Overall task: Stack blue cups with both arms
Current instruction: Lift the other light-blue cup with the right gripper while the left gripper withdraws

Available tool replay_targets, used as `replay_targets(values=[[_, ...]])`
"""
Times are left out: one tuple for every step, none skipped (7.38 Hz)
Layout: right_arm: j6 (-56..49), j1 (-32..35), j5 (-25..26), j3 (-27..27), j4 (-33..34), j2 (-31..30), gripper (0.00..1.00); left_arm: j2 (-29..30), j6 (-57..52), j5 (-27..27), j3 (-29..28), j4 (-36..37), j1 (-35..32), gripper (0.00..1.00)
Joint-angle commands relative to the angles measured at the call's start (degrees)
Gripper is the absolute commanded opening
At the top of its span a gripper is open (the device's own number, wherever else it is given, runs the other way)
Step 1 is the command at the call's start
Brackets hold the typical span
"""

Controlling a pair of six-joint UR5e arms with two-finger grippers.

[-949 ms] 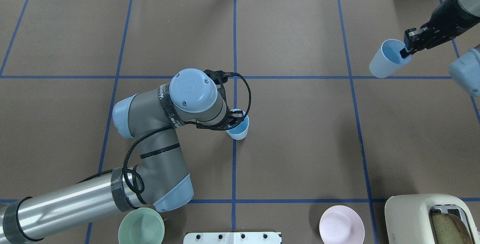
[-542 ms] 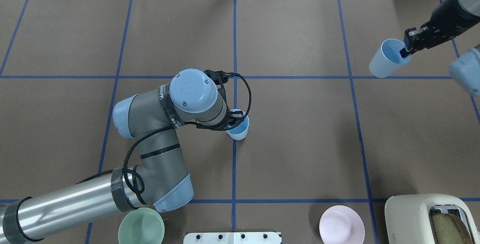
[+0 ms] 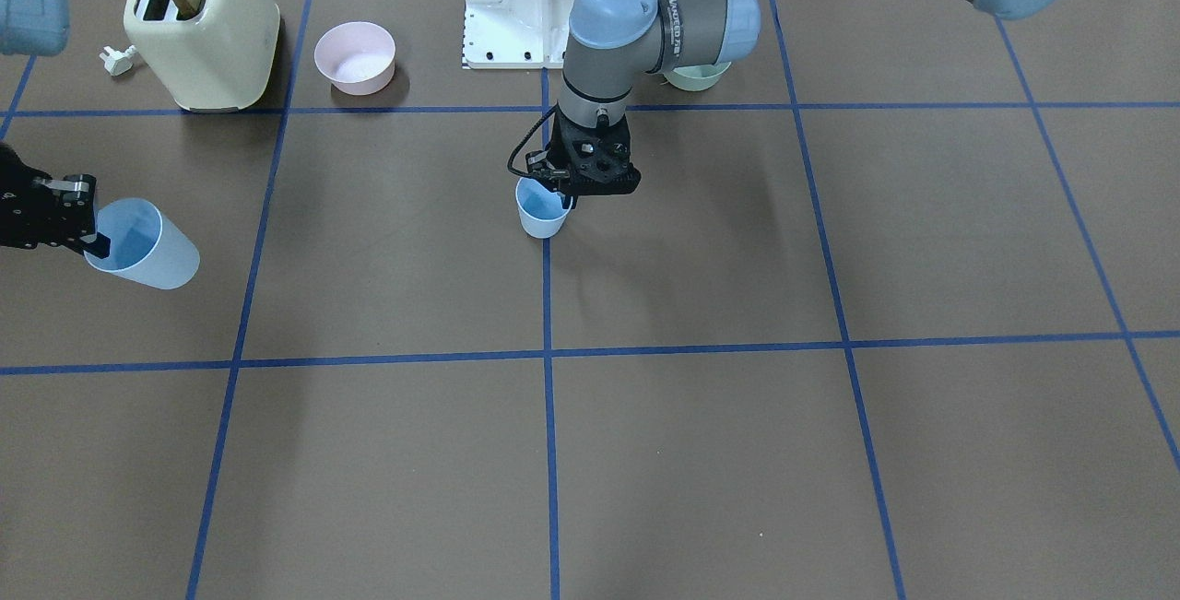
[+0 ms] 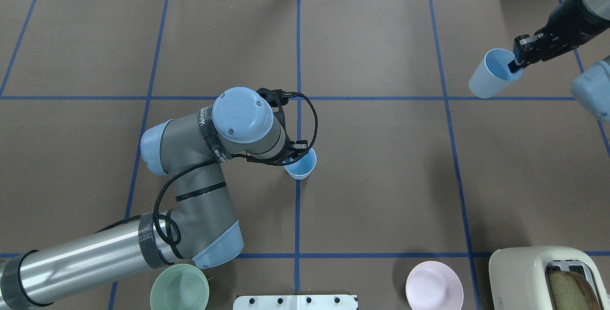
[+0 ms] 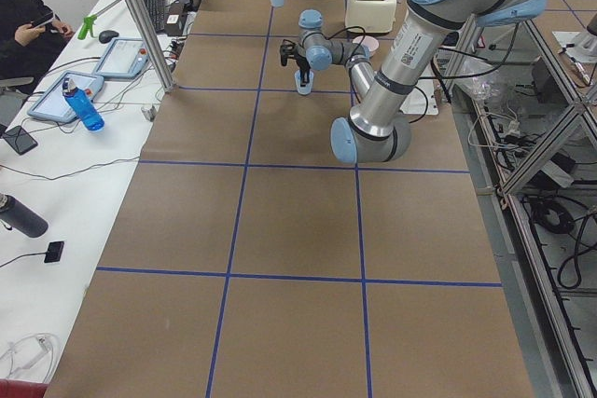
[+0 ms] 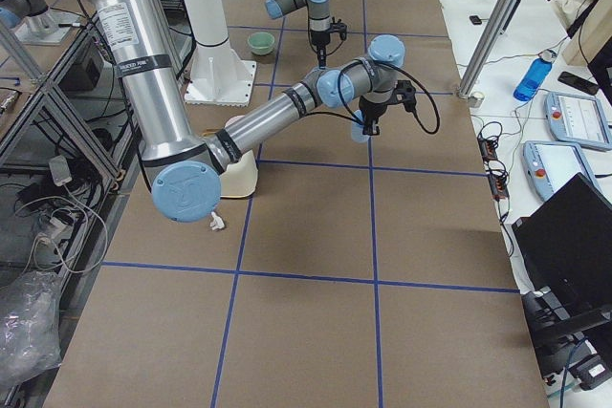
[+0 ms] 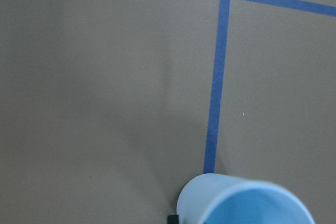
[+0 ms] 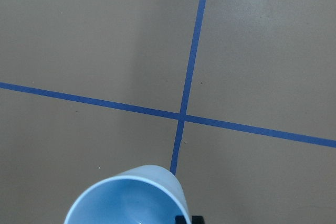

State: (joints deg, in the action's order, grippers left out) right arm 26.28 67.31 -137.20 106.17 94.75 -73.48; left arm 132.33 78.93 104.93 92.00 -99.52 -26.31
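Observation:
One blue cup (image 4: pixel 300 165) is at the table's middle on the blue centre line. My left gripper (image 4: pixel 298 150) is opening at its rim; one finger is inside the cup. It also shows in the front view (image 3: pixel 541 210) and the left wrist view (image 7: pixel 241 203). I cannot tell whether it touches the table. The second blue cup (image 4: pixel 493 80) hangs tilted above the far right of the table. My right gripper (image 4: pixel 517 62) is shut on its rim. It also shows in the front view (image 3: pixel 143 247) and the right wrist view (image 8: pixel 126 198).
A green bowl (image 4: pixel 179 292) and a pink bowl (image 4: pixel 433 285) stand at the near edge, either side of the white base plate (image 4: pixel 295 302). A cream toaster (image 4: pixel 543 276) with bread stands at the near right corner. The left arm's elbow hangs over the table's left-centre.
The left arm has barely moved. The right arm and its cup have barely moved.

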Motion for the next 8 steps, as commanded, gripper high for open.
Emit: replay_targets(values=[[0.0, 0.1, 0.0, 0.0, 0.0, 0.0, 0.0, -0.58, -0.53, 0.45, 0.45, -2.51, -0.14, 0.97], [0.09, 0.11, -0.09, -0.08, 0.09, 0.7, 0.0, -0.75, -0.79, 0.63, 2.98, -2.08, -0.75, 0.97], [1.05, -0.16, 0.09, -0.17, 2.61, 3.23, 0.0, -3.02, -0.88, 5.67, 6.75, -1.9, -4.24, 0.97], [1.14, -1.46, 2.96, -0.87, 8.81, 8.82, 0.0, -5.22, -4.1, 15.3, 8.87, -1.9, -11.14, 0.97], [2.97, -2.87, 5.25, -2.01, 11.57, 12.97, 0.0, -8.46, -9.09, 21.05, 10.9, -1.9, -17.22, 0.97], [9.25, -6.19, 7.1, -3.06, 11.34, 15.97, 0.0, -11.45, -15.84, 24.93, 11.79, -1.9, -22.59, 0.97], [13.41, -8.83, 9.99, -3.51, 11.34, 19.04, 0.0, -14.96, -22.87, 29.41, 11.8, -1.81, -28.12, 0.97], [18.15, -10.95, 11.24, -3.51, 11.25, 20.99, 0.0, -17.43, -29.21, 32.15, 11.45, -1.81, -33.14, 0.97]])
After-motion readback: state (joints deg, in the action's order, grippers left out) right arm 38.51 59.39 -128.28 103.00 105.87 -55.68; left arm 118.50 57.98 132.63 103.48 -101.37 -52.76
